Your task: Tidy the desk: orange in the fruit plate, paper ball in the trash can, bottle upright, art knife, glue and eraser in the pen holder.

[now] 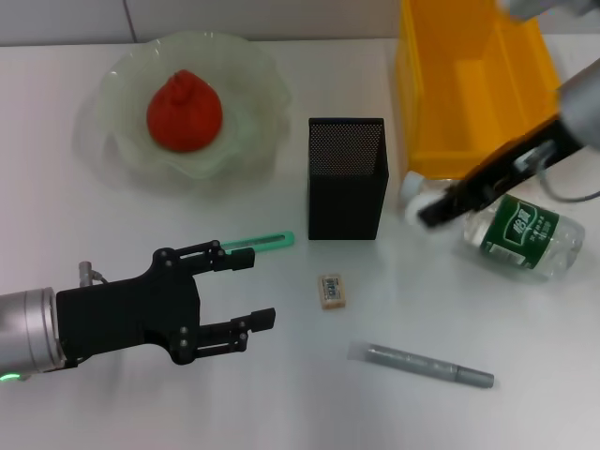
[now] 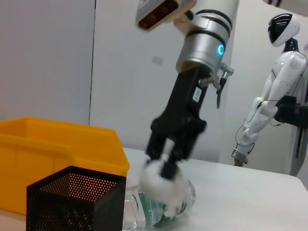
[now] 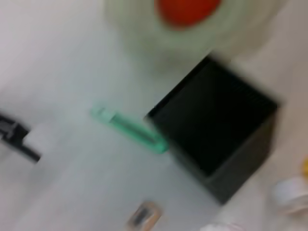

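Nearest you, the left gripper (image 1: 246,291) hangs low over the desk's (image 1: 187,412) front left part with its fingers spread wide and empty; the green art knife (image 1: 260,242) lies just beyond its upper finger, between the gripper and the black mesh pen holder (image 1: 347,178). Your right gripper (image 1: 433,208) is pinched on the white paper ball (image 2: 161,183) at the right side of the desk, just above the fallen water bottle (image 1: 520,236) and just in front of the yellow trash bin (image 1: 469,84). So the paper-ball step looks to be in hand: your next move calls for lifting the ball up and back over the bin's rim, then letting go. The orange (image 1: 184,111) already sits in the pale green fruit plate (image 1: 253,75) at the back left. Still to do, by my reading: stand the bottle up, and put the art knife, the eraser (image 1: 332,290) in front of the holder, and the grey glue stick (image 1: 431,366) near the front edge into the pen holder.
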Controlling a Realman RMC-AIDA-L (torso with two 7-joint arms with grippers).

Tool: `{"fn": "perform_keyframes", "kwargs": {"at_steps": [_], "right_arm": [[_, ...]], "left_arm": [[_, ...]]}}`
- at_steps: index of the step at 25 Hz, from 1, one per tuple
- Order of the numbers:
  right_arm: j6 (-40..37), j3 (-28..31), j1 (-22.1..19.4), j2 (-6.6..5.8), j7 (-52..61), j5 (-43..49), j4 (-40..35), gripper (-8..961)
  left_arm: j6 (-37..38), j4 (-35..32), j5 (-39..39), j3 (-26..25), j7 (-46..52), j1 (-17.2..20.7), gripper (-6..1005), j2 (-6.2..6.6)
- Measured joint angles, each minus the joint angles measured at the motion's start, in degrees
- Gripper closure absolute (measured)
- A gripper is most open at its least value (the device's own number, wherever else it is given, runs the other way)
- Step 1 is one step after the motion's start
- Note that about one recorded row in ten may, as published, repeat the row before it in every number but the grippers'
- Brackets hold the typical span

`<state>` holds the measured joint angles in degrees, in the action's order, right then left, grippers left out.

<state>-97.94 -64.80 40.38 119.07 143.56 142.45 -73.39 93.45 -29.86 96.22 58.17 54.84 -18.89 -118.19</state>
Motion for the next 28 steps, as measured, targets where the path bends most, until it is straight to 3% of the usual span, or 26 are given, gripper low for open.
{"fn": "perform_keyframes", "kwargs": {"at_steps": [5,10,21,28], "right_arm": [[7.2,3.3,-7.5,0.01,-1.8,-4.3,-7.7,504],[17.4,5.3,-11.5,-0.02,-7.4,-8.8,-6.8,505],[36.8,4.6,-8.9,0.1,-16.9,-9.0,6.4,503],[41.0,4.5,-5.0,0.13,-22.3,-9.0,13.5,509]], "left_arm": [[0.0,-0.2,0.0,0.0,0.0,0.0,278,-0.1],[-0.1,-0.3,-0.1,0.0,0.0,-0.1,278,-0.16],[-0.3,0.0,-0.1,0.0,0.0,-0.4,277,-0.19],[-0.2,0.1,-0.1,0.0,0.0,-0.4,277,-0.19]]}}
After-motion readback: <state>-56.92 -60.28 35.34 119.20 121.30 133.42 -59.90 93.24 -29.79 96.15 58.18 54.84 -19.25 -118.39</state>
